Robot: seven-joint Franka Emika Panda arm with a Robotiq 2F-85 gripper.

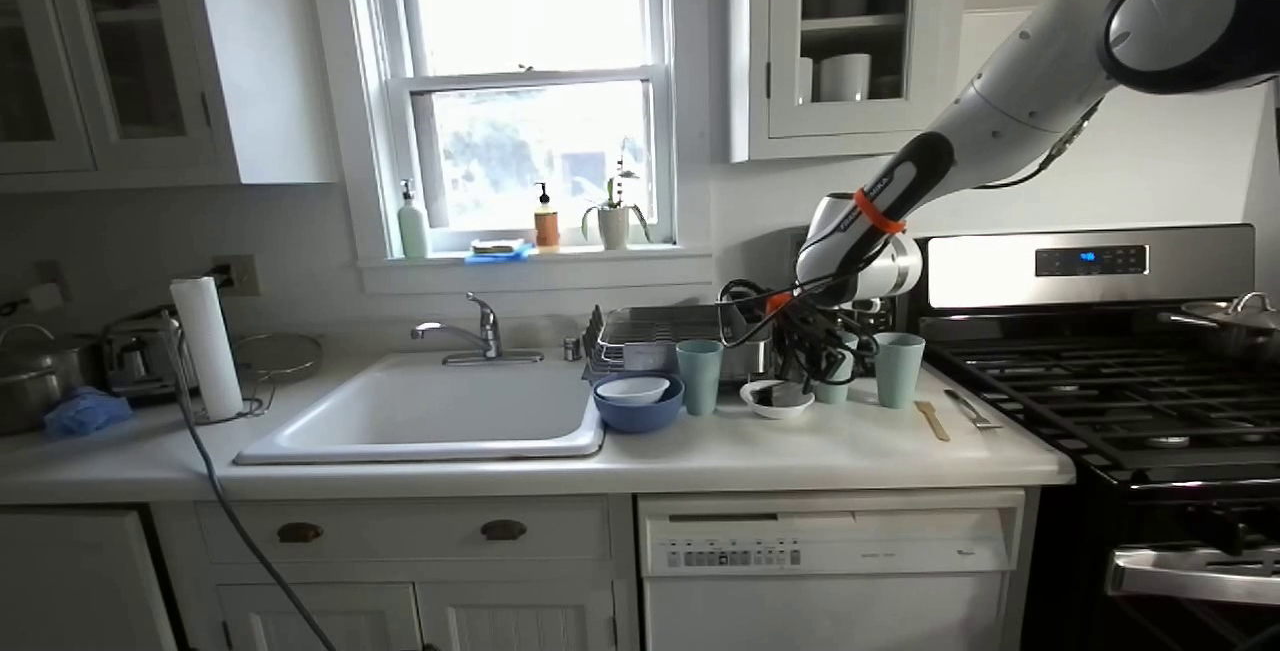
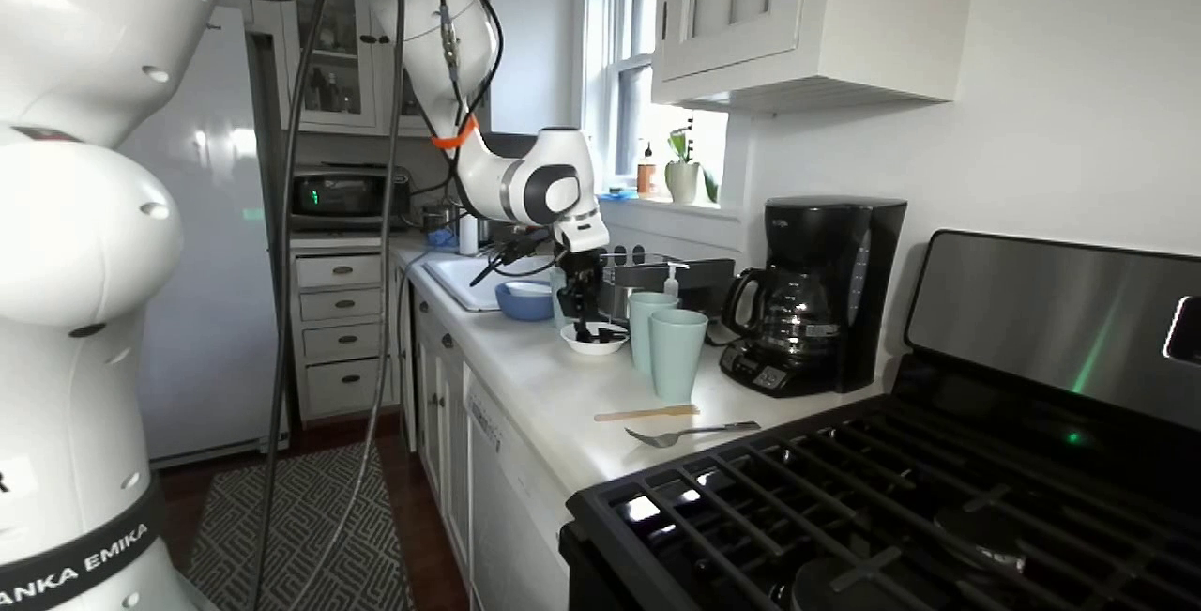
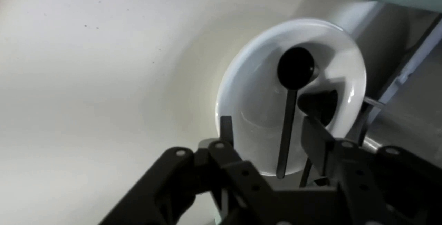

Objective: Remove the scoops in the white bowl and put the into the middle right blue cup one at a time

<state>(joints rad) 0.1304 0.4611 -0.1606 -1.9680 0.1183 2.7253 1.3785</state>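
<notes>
So, it's a white kitchen countertop (image 1: 850, 451), with a sink (image 1: 460, 401) set in below a window (image 1: 530, 151), a glass-front cabinet (image 1: 850, 31) up on the wall and a gas stove (image 1: 1060, 371) at one end. A coffee maker (image 2: 835, 282) stands near the stove, a dish rack (image 1: 665, 329) sits further back, and a wooden utensil (image 2: 647, 414) plus a metal fork (image 2: 696, 431) lie stoveward.

Bit crowded: the white bowl (image 3: 255, 107) has pale blue cups (image 1: 900, 369) on either side, and black cables (image 1: 800, 341) cover part of one in an exterior view. A darker blue bowl (image 1: 640, 419) holding another white dish (image 1: 633, 391) is close by.

Two black scoops (image 3: 295, 67) are in the white bowl. From the wrist, the clearer one has its round head toward the upper rim, long thin handle running down and slightly left, end reaching the lower rim. The second lies just beside it, angled much the same, partly hidden behind the gripper (image 3: 267, 123). Jaws are spread, the clearer handle showing in the gap.
</notes>
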